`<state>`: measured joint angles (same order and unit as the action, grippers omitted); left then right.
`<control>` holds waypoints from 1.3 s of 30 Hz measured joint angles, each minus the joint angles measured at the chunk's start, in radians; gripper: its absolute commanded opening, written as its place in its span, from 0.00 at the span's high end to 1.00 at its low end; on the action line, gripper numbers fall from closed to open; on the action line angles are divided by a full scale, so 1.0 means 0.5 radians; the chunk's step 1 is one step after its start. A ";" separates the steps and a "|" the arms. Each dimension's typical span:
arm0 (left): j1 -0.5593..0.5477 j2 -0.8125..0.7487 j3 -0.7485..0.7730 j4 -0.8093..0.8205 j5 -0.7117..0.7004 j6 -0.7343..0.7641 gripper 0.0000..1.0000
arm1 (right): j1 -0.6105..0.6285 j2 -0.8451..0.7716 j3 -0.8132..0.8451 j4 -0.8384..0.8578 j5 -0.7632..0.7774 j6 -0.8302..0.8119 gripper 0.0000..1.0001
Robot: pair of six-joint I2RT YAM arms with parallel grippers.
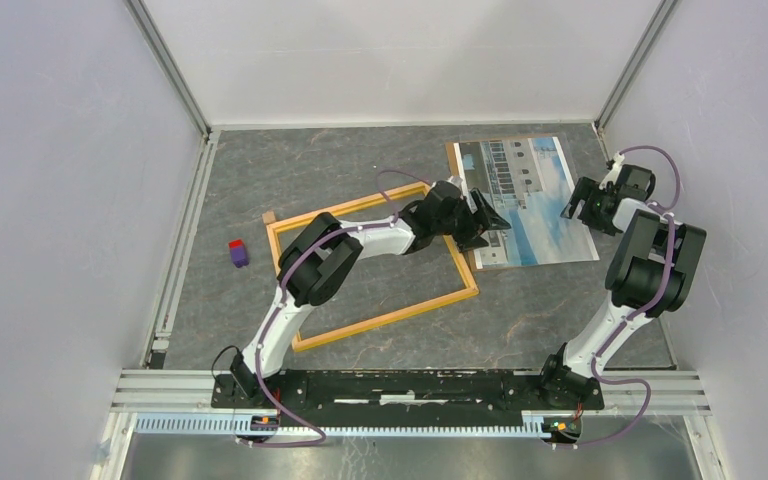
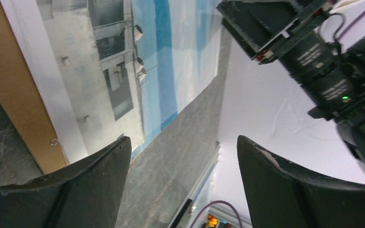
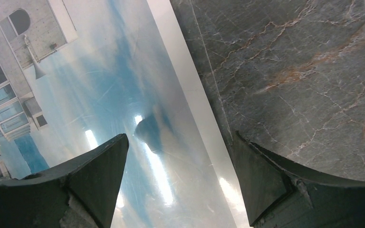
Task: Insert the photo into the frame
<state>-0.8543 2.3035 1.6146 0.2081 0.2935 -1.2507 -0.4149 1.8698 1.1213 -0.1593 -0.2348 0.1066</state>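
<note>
Little is done yet: the photo (image 1: pixel 530 200) lies flat on the surface (image 1: pixel 360 160) just beside the empty frame (image 1: pixel 385 320), while the left gripper (image 1: pixel 485 222) and right gripper (image 1: pixel 575 205) hover over its opposite edges, fingers (image 2: pixel 95 185) spread, holding nothing.

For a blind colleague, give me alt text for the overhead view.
A building photo lies on the table right of a wooden frame, not yet in it. The left gripper, open, is at the photo's left edge; the right gripper, open, at its right edge.
</note>
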 measured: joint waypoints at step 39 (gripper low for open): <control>0.021 0.121 0.426 -0.760 -0.113 0.385 0.08 | -0.462 -0.661 -0.848 0.242 -0.438 0.249 0.16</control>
<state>-0.8436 2.3642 1.8278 -0.1719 0.2371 -1.0584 -0.6460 1.5391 0.6971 -0.0383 -0.4538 0.2310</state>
